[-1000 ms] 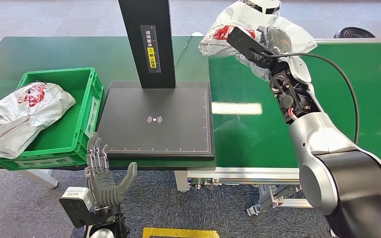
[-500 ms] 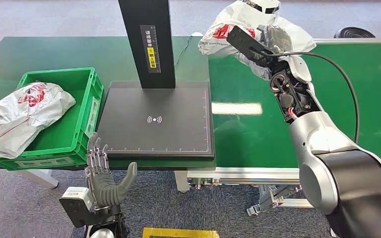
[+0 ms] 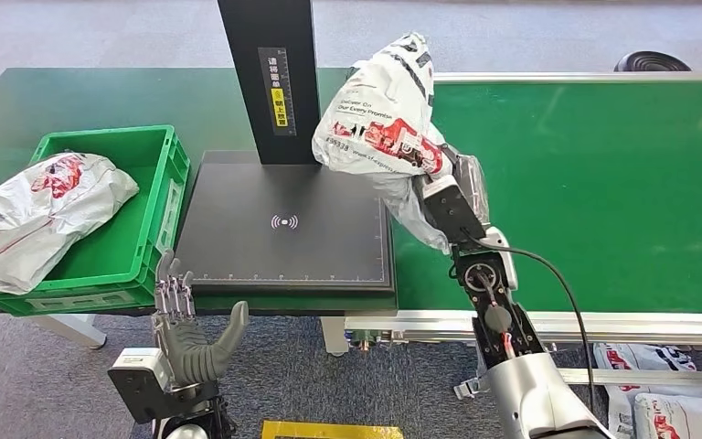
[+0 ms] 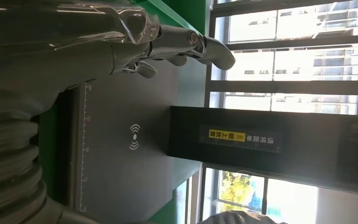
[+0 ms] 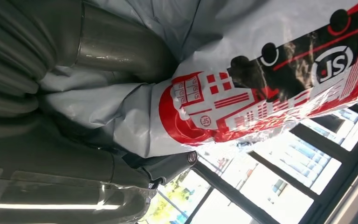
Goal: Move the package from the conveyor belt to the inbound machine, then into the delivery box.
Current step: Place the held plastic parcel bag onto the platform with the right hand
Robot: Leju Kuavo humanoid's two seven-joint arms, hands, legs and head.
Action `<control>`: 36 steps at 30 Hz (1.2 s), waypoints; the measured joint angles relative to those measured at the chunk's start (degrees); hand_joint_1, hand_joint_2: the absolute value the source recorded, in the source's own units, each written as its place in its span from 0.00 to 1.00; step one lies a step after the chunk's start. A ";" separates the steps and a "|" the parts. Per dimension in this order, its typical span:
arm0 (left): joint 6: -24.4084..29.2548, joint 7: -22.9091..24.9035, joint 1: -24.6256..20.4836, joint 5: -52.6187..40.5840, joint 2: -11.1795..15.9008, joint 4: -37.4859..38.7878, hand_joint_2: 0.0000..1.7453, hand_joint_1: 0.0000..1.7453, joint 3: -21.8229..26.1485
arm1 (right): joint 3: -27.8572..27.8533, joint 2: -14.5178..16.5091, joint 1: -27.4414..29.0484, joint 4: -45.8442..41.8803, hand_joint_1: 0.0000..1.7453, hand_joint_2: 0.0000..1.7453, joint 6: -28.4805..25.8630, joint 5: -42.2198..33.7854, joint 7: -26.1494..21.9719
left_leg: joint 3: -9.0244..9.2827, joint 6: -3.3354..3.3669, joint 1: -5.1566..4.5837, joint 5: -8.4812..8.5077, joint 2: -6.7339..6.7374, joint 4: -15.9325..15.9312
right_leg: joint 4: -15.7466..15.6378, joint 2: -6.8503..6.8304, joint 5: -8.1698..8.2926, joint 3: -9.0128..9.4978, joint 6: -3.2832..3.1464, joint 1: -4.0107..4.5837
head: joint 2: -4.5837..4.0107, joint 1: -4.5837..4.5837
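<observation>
At the far left, the green crate (image 3: 151, 197) sat on the table with a white-and-red poly mailer (image 3: 41, 208) already lying in it, slumped against the crate's wall. Just in front of the table's near edge, the left hand (image 3: 186, 322) stood upright with fingers spread and apart, holding nothing. Beside the crate lay the black scanner platform (image 3: 283, 219) with its wireless mark, its black post (image 3: 270, 78) rising at the back.

To the right of that mark, the package (image 3: 379, 128), a white poly mailer printed in red, hung lifted off the surface above the platform's right rear corner and the edge of the green conveyor belt (image 3: 594, 192). The right hand (image 3: 446, 197) gripped it from below and from the belt side, and in the right wrist view its thumb (image 5: 121, 51) and a finger (image 5: 165, 168) closed on bunched film with the bag (image 5: 242, 88) swelling beyond them.

The bag looked light and soft, its skin glossy and likely slippery, so it would probably sag and swing from any single hold. A grip gathering a thick fold near the middle seemed safer than a corner. Nothing suggested fragile contents, though that could not be told.
</observation>
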 joint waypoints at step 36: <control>-3.74 0.00 -0.83 0.20 -0.52 2.24 1.00 0.00 0.00 | 14.58 8.39 -17.66 20.45 1.00 1.00 2.81 1.08 9.41 | 0.03 -0.01 0.00 0.03 0.03 0.00 | 0.01 0.06 0.04 -0.02 -0.03 0.01 | 0.00 0.01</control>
